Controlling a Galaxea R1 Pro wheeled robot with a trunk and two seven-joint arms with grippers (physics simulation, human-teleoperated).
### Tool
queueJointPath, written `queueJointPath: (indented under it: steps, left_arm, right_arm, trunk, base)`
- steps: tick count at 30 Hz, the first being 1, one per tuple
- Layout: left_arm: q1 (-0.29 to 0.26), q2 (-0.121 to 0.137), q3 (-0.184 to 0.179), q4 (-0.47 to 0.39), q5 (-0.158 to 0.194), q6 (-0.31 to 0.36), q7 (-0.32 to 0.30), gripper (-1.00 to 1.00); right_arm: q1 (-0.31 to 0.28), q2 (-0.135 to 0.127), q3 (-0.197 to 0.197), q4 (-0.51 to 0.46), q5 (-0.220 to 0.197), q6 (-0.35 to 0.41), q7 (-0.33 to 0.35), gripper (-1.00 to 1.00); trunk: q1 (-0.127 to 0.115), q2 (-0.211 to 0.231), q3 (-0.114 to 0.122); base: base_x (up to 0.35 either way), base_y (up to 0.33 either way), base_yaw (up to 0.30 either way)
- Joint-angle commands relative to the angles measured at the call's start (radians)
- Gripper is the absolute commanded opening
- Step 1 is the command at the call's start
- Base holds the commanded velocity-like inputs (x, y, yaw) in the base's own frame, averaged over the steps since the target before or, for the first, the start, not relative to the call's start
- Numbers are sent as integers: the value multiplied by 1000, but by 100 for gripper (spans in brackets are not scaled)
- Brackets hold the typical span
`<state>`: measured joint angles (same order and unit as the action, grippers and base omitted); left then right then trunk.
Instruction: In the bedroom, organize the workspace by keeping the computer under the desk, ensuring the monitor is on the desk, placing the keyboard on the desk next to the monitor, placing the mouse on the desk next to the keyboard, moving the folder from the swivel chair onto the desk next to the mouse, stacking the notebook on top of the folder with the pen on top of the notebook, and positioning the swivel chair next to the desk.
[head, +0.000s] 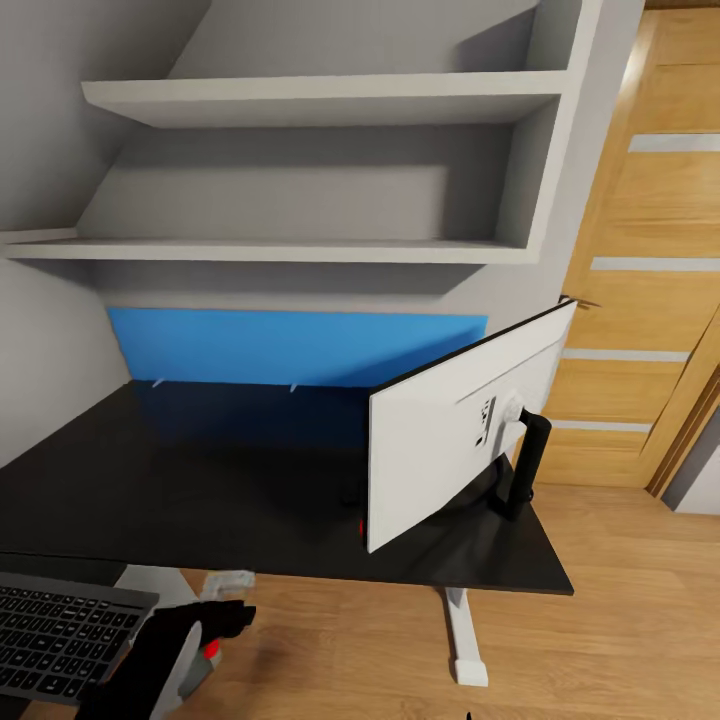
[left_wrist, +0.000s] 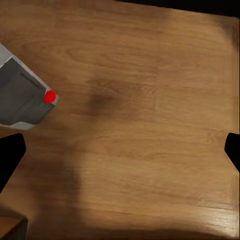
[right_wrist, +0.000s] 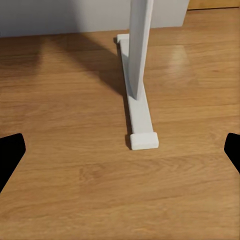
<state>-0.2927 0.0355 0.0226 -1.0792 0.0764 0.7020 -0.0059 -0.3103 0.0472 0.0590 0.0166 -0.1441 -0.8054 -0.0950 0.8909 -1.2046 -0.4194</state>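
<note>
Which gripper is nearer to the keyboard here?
Left. The left gripper is just beside the keyboard, which shows at the head view's lower left. The right gripper faces the white desk leg, farther off.

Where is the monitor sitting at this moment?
In the head view the monitor stands on the right end of the desk, near its front edge, white back turned toward the camera, with the wooden door behind it.

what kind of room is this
Likely a home study nook or bedroom workspace: a black desk bearing a monitor, wall shelves above it, and a wooden door beside.
</note>
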Motion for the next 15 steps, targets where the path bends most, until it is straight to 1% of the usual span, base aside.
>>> queueJointPath:
  steps: [1, 2, 3, 4, 5, 6, 7, 8, 9, 13, 15]
  left_arm:
    - [0, 0, 1, -32, 6, 34, 0, 100]
    - [0, -1, 2, -59, 6, 61, 0, 100]
    - [0, -2, 2, -114, 6, 113, 1, 100]
    - [0, -3, 2, -219, 5, 214, 2, 100]
    - [0, -4, 1, -242, 5, 233, 2, 100]
    - [0, -5, 1, -282, 5, 262, 3, 100]
    - [0, -7, 1, -301, 5, 272, 3, 100]
    - [0, -15, 0, -331, 2, 287, 3, 100]
    - [0, -20, 0, -341, 1, 293, 4, 100]
    - [-2, -39, 1, -370, -14, 310, 16, 100]
    - [-8, -50, 1, -376, -19, 315, 42, 100]
  right_arm:
    - [-1, 0, 7, 2, -6, -4, -3, 100]
    - [-1, 0, 7, 2, -6, -3, -3, 100]
    - [-1, 0, 7, 2, -6, -3, -3, 100]
    - [-1, 0, 7, 2, -6, -3, -3, 100]
    - [-1, 0, 7, 2, -6, -3, -3, 100]
    - [-1, 0, 7, 2, -6, -3, -3, 100]
    - [-1, 0, 7, 2, -6, -3, -3, 100]
    - [-1, 0, 7, 2, -6, -3, -3, 100]
    - [-1, 0, 7, 2, -6, -3, -3, 100]
    - [-1, 0, 7, 2, -6, -3, -3, 100]
    - [-1, 0, 7, 2, -6, -3, -3, 100]
  trunk:
    - [0, -1, -1]
    - [0, -1, -1]
    - [0, -1, -1]
    - [0, -1, -1]
    - [0, -1, -1]
    - [0, -1, -1]
    - [0, -1, -1]
    - [0, -1, -1]
    - [0, -1, -1]
    - [0, -1, -1]
    - [0, -1, -1]
  base:
    - [0, 0, 0]
    - [0, 0, 0]
    - [0, 0, 0]
    - [0, 0, 0]
    - [0, 0, 0]
    - [0, 0, 0]
    - [0, 0, 0]
    - [0, 0, 0]
    - [0, 0, 0]
    - [0, 0, 0]
    - [0, 0, 0]
